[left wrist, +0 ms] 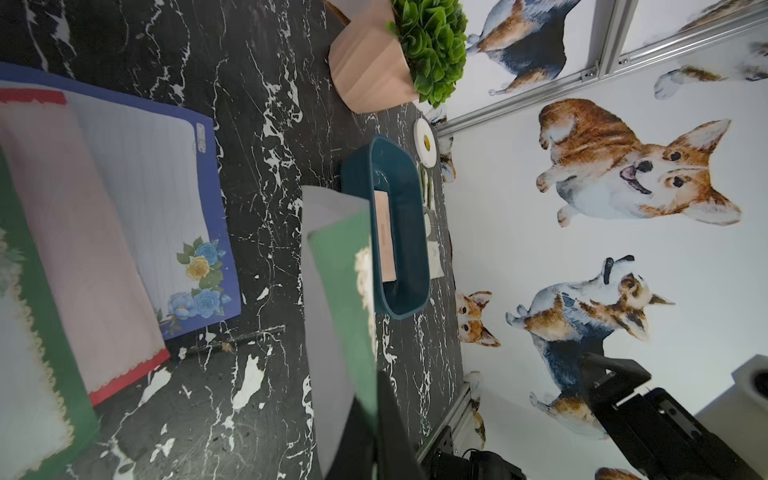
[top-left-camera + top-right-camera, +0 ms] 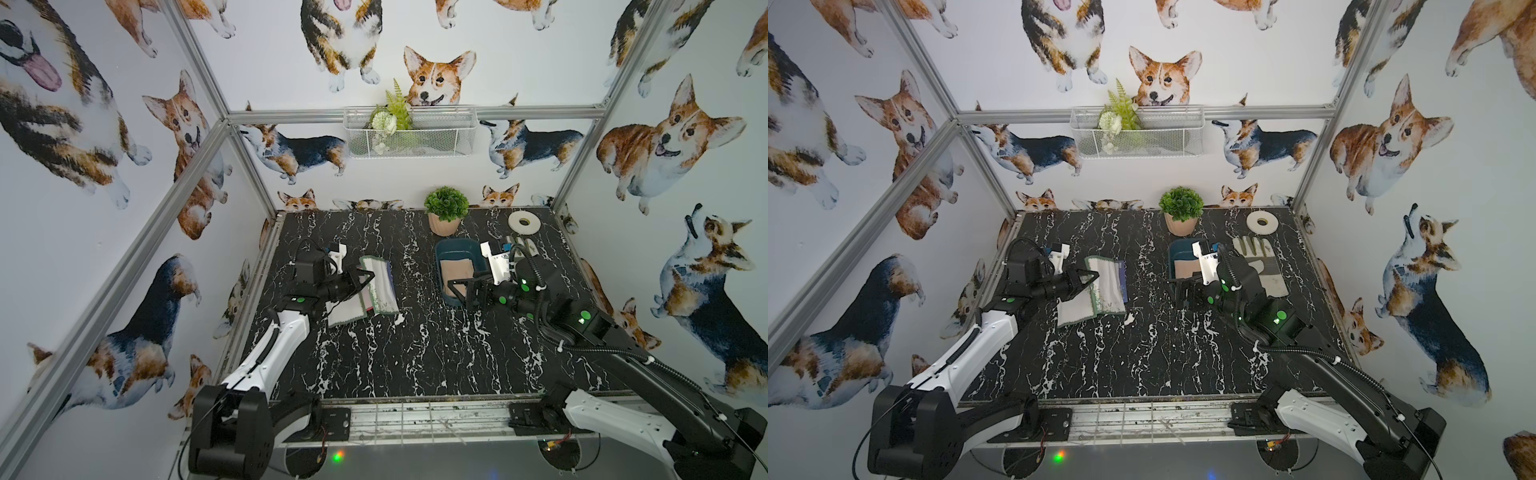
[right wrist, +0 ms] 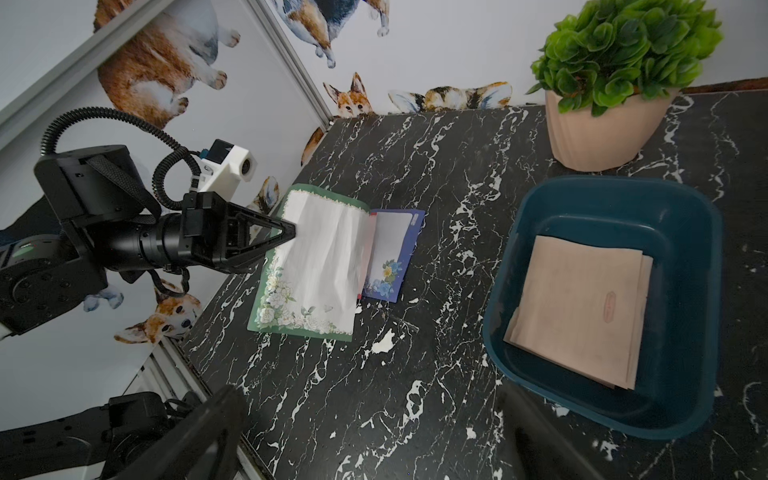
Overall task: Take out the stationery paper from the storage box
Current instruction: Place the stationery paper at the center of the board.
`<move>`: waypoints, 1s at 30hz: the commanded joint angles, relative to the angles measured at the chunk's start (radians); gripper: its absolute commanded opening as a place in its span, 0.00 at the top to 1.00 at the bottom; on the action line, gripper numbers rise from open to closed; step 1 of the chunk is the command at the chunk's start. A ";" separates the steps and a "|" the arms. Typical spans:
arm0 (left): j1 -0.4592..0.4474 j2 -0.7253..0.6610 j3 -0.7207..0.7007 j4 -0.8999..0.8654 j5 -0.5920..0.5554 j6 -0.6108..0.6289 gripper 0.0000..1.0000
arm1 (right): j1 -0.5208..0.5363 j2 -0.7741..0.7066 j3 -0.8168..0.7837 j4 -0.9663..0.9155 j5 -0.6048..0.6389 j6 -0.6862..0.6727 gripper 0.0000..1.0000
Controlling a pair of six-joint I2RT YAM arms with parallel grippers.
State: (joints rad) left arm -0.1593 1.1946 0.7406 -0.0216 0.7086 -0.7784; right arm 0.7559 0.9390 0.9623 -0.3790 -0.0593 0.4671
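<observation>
Now left gripper [image 3: 291,231] is clamped tight on the green-bordered sheet [image 3: 320,257]. Right gripper [image 2: 461,286] is spread wide, empty, by the storage box [image 3: 685,216].

Glossy plastic storage box [image 3: 681,249], matt stationery paper [image 3: 582,307]

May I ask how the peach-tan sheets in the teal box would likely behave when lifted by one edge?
Probably floppy: the green-bordered sheet in the left gripper bows visibly. The peach-tan sheets lie slightly fanned in the storage box, so they may slide apart.
</observation>
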 commanded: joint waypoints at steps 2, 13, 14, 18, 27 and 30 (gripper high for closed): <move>0.004 0.069 0.054 -0.033 -0.031 0.105 1.00 | -0.035 0.062 0.013 -0.089 0.067 -0.017 0.00; 0.012 0.261 0.155 -0.071 -0.096 0.190 1.00 | -0.202 0.396 0.168 -0.299 0.165 -0.050 0.04; 0.013 0.268 0.151 -0.063 -0.106 0.192 1.00 | -0.206 0.428 0.188 -0.305 0.177 -0.057 0.05; 0.013 0.282 0.134 -0.060 -0.155 0.202 0.95 | -0.231 0.556 0.265 -0.319 0.175 -0.092 0.11; 0.014 0.292 0.123 -0.103 -0.262 0.239 0.78 | -0.314 0.820 0.433 -0.333 0.129 -0.153 0.16; 0.012 0.287 0.131 -0.153 -0.316 0.262 0.57 | -0.314 0.905 0.507 -0.375 0.152 -0.187 0.19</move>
State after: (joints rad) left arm -0.1478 1.4868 0.8646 -0.1169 0.4664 -0.5533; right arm 0.4412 1.7729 1.4075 -0.6975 0.0952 0.3351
